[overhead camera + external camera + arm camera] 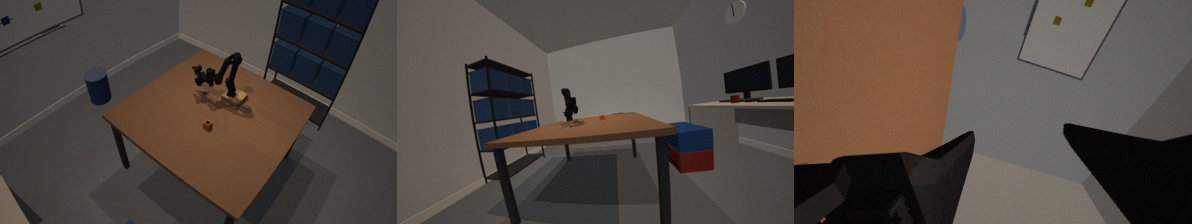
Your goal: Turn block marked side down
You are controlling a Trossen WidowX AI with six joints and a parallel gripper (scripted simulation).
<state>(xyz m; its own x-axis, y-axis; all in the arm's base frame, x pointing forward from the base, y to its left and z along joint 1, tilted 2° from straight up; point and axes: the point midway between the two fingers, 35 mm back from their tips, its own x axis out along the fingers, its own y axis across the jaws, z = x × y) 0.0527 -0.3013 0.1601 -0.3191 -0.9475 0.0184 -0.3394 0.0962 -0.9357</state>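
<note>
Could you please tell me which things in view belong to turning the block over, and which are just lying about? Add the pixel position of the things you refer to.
Part of the job:
- orange block (207, 125) (602, 118), marked face up
- end effector (198, 76) (1017, 132), open
- table (160, 120) (615, 127) (869, 75)

Just about:
- blue cylinder (99, 87)
- blue bins (320, 34) (478, 81)
- red mug (735, 99)
- monitors (747, 78)

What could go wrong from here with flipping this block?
The orange block sits well away from the open hand, and the wrist view doesn't show it, so the approach could end up misaligned. Its dark mark is on top and must end facing down; a partial roll might leave the mark on a side. The block is small and the lighting dim, so an off-centre grip might nudge it instead of lifting it.
</note>
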